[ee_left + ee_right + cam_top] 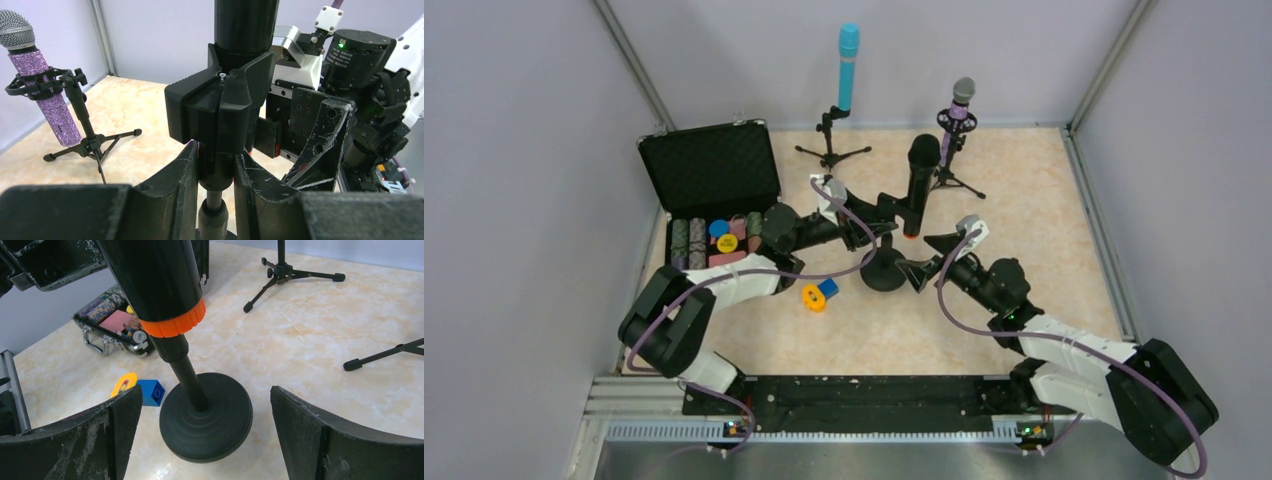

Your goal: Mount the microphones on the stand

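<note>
Sitting in the clip (220, 107) of its round-base stand (884, 272), tabletop (1044, 300) centre: black microphone (921, 180) — likely rigid, smooth, top-heavy; best held by the barrel. Stand neck clamped by left gripper (216, 170); right gripper (200, 410) wide open, 3 o'clock of base.

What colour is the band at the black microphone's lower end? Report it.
Orange band, clearest in the right wrist view.

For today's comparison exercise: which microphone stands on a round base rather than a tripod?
The black mic with the orange ring: it alone rests on a disc base; the blue mic and purple mic sit on tripods.
</note>
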Controlling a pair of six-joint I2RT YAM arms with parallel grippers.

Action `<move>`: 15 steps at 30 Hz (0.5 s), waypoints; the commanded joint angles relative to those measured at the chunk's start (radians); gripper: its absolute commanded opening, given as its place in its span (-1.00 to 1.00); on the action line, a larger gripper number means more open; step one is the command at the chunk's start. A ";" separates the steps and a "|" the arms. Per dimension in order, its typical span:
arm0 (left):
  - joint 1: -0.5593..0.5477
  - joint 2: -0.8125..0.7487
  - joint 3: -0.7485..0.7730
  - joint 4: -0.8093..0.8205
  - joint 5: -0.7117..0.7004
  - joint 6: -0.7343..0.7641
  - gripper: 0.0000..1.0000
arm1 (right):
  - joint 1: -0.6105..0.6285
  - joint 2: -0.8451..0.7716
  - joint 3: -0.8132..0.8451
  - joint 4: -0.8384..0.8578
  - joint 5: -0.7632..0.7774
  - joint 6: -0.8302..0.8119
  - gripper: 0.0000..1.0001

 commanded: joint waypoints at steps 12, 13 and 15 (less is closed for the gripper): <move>-0.122 -0.180 0.040 -0.013 -0.231 0.010 -1.00 | 0.105 0.148 0.053 0.193 0.042 0.005 0.72; -0.129 -0.182 0.046 -0.018 -0.234 0.008 -1.00 | 0.116 0.153 0.053 0.194 0.059 0.001 0.72; -0.138 -0.186 0.063 -0.031 -0.234 0.008 -1.00 | 0.137 0.165 0.055 0.191 0.099 -0.011 0.72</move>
